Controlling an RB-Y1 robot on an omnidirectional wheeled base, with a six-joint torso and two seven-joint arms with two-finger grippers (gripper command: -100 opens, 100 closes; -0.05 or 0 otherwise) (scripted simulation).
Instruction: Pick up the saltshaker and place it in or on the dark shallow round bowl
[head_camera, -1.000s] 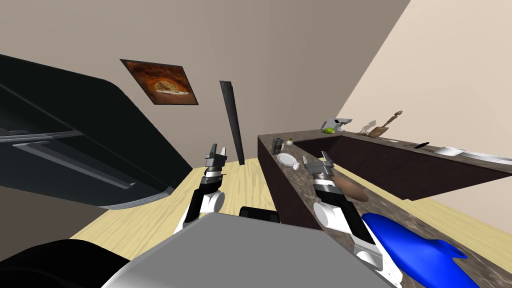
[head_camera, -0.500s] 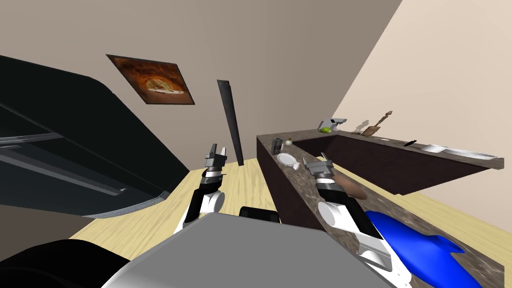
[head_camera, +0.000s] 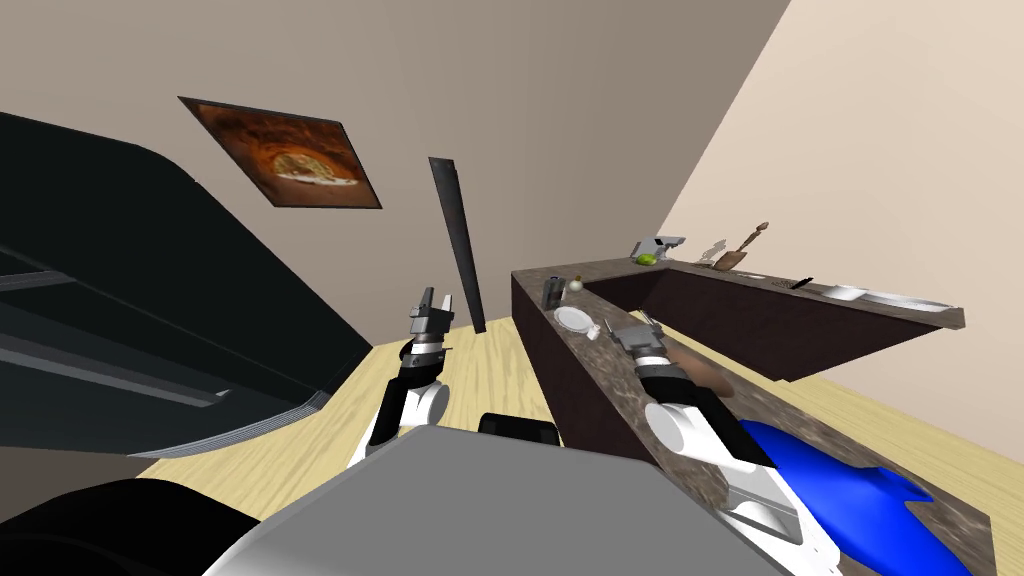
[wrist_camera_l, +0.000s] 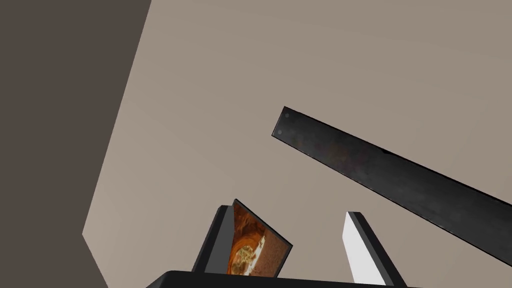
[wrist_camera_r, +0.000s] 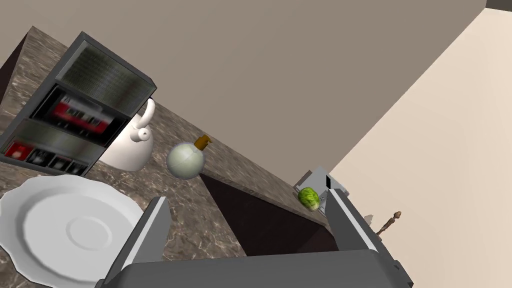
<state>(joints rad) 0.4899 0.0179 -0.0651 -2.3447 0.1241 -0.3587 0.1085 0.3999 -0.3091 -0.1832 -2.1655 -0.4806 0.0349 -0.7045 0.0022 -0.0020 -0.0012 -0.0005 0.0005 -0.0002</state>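
Observation:
A small white object, which may be the saltshaker, stands on the brown marbled counter beside a white plate. My right gripper hovers open just behind both, over the counter. In the right wrist view the gripper is empty, with the white plate off one finger. Beyond it stand a white teapot and a round pale flask with a brown stopper. I can make out no dark shallow bowl. My left gripper is raised over the floor, open and empty.
A grey box with red labels stands at the counter's corner. A brown loaf-like thing and a big blue object lie along the counter by my right arm. A green item sits on the far counter. A large black body looms left.
The whole head view has swung a little, so I have turned. My right gripper has crept slightly forward toward the plate. The left arm holds still.

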